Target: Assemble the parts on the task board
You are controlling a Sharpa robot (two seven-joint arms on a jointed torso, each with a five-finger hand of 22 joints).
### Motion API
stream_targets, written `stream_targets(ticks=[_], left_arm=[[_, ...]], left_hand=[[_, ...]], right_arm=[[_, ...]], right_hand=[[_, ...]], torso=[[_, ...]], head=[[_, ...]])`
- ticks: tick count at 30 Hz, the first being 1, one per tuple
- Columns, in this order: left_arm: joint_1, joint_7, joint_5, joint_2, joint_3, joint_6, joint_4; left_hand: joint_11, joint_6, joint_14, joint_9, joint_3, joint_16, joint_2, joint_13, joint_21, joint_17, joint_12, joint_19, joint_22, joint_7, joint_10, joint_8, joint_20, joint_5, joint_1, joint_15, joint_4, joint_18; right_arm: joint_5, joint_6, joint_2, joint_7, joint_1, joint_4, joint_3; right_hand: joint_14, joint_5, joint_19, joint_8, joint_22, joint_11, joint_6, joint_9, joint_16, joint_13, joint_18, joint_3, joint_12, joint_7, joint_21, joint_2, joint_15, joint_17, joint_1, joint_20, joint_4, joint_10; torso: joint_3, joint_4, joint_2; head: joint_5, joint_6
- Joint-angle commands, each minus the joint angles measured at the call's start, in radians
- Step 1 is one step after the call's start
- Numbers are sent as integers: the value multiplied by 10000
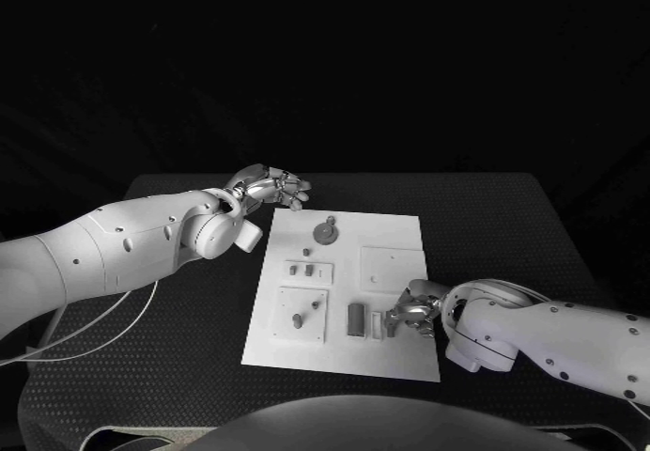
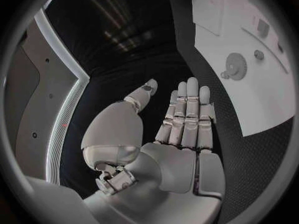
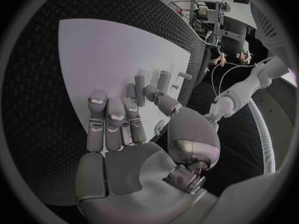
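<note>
The head view looks steeply down from above onto the black tabletop (image 1: 502, 216), taking in the whole white task board (image 1: 346, 291) from some way off. The left wrist view sits close behind the left hand (image 2: 184, 129) and faces past its fingers (image 2: 193, 92) toward the board's far corner (image 2: 249, 59). The right wrist view rides just behind the right hand (image 3: 124, 134), very near the board (image 3: 106, 50). All three share the board.
</note>
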Motion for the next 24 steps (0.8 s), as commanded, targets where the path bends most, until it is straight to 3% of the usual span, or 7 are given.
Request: stream_targets(ticks=[1,24], left_arm=[[12,62,24,31,7,138,31],[15,41,24,10,6,150,29]], left_hand=[[83,-66,75,-13,-5,-58,-3,14,-64,14,-32,35,13,-20,-3,48,6,-39,-57,-12,19,132],[86,-68,78,-17,-9,-76,-7,20,-75,36,-38,38,27,-19,-4,52,9,-40,-49,-11,2,130]], right_arm=[[483,-28,109,-1,-6,-59,-2],[680,378,414,33,-9,-219,-7]], right_hand=[[-18,12,58,36,-9,-24,52,18,-35,-4,303,-72,-33,9,40,-132,-19,-19,-8,9,-5,24],[-15,92,55,36,-18,-18,27,6,-54,24,303,-264,-42,16,29,-164,-19,10,-82,-1,-33,6]], torso=[[-5,3,-2],[0,5,0]], head=[[-19,-15],[18,-37]])
